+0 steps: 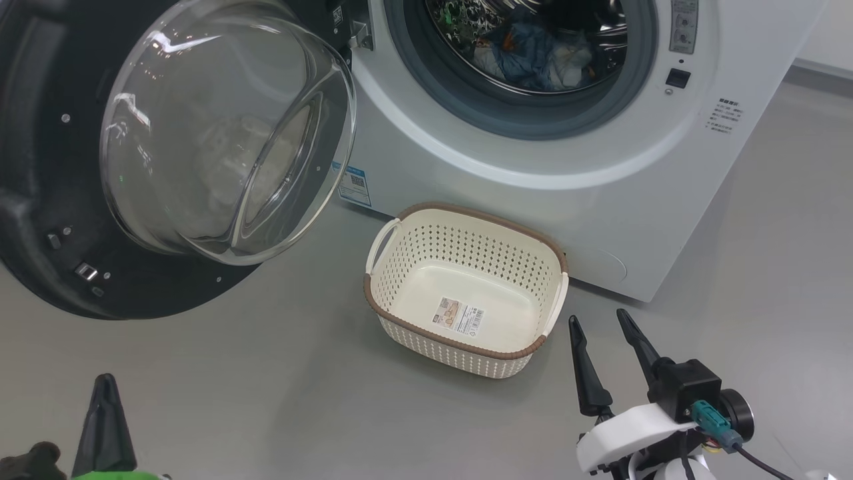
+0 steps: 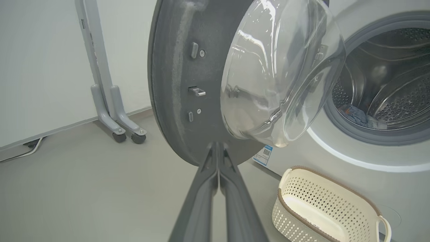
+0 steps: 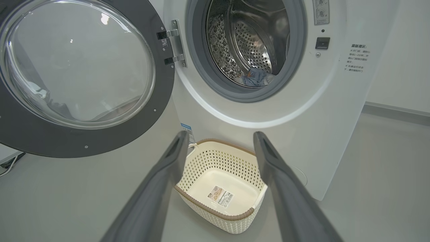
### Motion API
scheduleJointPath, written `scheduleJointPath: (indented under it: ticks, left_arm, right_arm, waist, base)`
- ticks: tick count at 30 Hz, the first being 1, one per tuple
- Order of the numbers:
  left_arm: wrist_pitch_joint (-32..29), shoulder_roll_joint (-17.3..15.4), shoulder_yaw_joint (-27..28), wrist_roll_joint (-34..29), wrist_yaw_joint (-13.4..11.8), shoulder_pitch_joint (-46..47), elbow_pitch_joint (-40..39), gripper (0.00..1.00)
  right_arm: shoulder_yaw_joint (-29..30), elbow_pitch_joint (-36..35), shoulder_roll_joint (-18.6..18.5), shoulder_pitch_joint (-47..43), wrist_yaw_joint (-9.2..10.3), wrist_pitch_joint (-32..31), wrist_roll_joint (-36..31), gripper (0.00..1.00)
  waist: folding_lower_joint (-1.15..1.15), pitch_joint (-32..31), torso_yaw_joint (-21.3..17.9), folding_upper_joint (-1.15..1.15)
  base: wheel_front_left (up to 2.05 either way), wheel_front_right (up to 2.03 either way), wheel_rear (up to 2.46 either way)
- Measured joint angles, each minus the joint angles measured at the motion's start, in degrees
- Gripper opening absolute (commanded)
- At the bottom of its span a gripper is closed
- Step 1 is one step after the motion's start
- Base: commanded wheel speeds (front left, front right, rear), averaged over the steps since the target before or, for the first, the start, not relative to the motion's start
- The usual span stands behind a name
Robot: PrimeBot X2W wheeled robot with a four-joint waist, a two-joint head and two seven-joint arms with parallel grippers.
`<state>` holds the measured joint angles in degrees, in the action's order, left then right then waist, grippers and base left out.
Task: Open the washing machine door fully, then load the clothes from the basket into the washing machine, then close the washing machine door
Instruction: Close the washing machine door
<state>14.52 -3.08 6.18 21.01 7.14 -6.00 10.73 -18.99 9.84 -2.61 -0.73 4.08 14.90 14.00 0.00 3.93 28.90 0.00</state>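
Closing the washing machine door (image 1: 40,220) is judged to be the one step left: the basket (image 1: 466,215) stands empty on the floor just in front of the washing machine (image 1: 600,187), and the clothes (image 1: 533,53) lie inside the drum (image 3: 248,37). The door hangs wide open from the hinge (image 3: 174,43) at the left of the opening, with its inner face and glass bowl (image 1: 220,133) toward the robot. Expect a rigid, fairly heavy panel that swings freely. The glass is slick, curved and breakable, so push on the broad black rim at the edge farthest from the hinge, not on the bowl. The left hand (image 2: 218,148) is fully closed and holds nothing, its fingers (image 2: 201,195) pressed together and pointing at the door's lower rim; the head view shows floor between them. The right hand (image 1: 598,317) is spread wide and empty, just beside the basket.
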Motion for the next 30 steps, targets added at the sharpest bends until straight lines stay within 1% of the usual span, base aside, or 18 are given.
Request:
scheduleJointPath:
  ticks: [3, 7, 14, 18, 21, 23, 26, 28, 30]
  left_arm:
    - [0.0, 0.03, 0.88, 2.86, 0.0, 0.23, -0.09, 0.0]
    - [0.01, -0.14, 1.91, 5.03, 0.0, 2.14, -0.41, 0.0]
    - [0.01, -1.53, 6.37, 10.96, 0.0, 5.84, -0.37, 0.0]
    - [0.01, -4.22, 8.64, 13.34, 0.0, 8.49, 0.09, 0.0]
    - [0.02, -5.54, 10.09, 15.23, 0.0, 10.42, 0.9, 0.0]
    - [0.02, -6.3, 10.99, 17.51, 0.0, 11.85, 1.75, 0.0]
    - [0.19, -7.03, 13.99, 21.45, 0.0, 14.93, 3.24, 0.0]
    - [0.18, -8.83, 15.02, 22.01, 0.0, 16.08, 3.96, 0.0]
    - [-0.14, -10.21, 16.37, 24.24, 0.0, 17.46, 5.09, 0.0]
  right_arm:
    - [-0.04, 0.03, 0.0, 0.18, 0.0, 0.0, 0.07, 1.0]
    - [-0.14, 0.19, 0.0, 0.24, 0.01, 0.0, 0.26, 1.0]
    - [-0.45, 0.42, 0.0, 0.24, 0.0, 0.0, 0.59, 1.0]
    - [-0.85, 0.54, 0.0, 0.24, 0.01, 0.0, 0.59, 1.0]
    - [-1.19, 0.68, 0.0, 0.24, 0.0, 0.0, 0.6, 1.0]
    - [-1.35, 0.73, 0.0, 0.24, 0.0, 0.0, 0.64, 1.0]
    - [-1.53, 0.77, -0.01, 0.24, -0.01, 0.0, 0.74, 1.0]
    - [-2.09, 0.88, -0.03, 0.28, -0.47, 0.0, 1.03, 1.0]
    - [-2.33, 1.05, -0.01, 0.34, -0.48, 0.0, 1.03, 1.0]
  waist:
    - [0.0, -0.03, -0.18, 0.0]
    - [0.0, -0.14, -0.5, 0.0]
    - [0.0, -0.33, -0.98, 0.0]
    - [0.0, -0.36, -1.3, 0.0]
    - [0.0, -0.37, -1.59, 0.0]
    - [0.0, -0.38, -1.8, 0.0]
    - [0.0, -0.4, -2.11, 0.0]
    - [0.0, -0.34, -2.43, 0.0]
    - [0.0, -0.22, -2.87, 0.0]
  base:
    - [0.0, 0.0, 0.0]
    - [0.0, 0.0, 0.0]
    - [0.0, 0.0, 0.0]
    - [0.0, 0.0, 0.0]
    - [0.0, 0.0, 0.0]
    - [0.0, 0.0, 0.0]
    - [0.0, 0.0, 0.0]
    - [0.0, 0.0, 0.0]
    - [0.0, 0.0, 0.0]
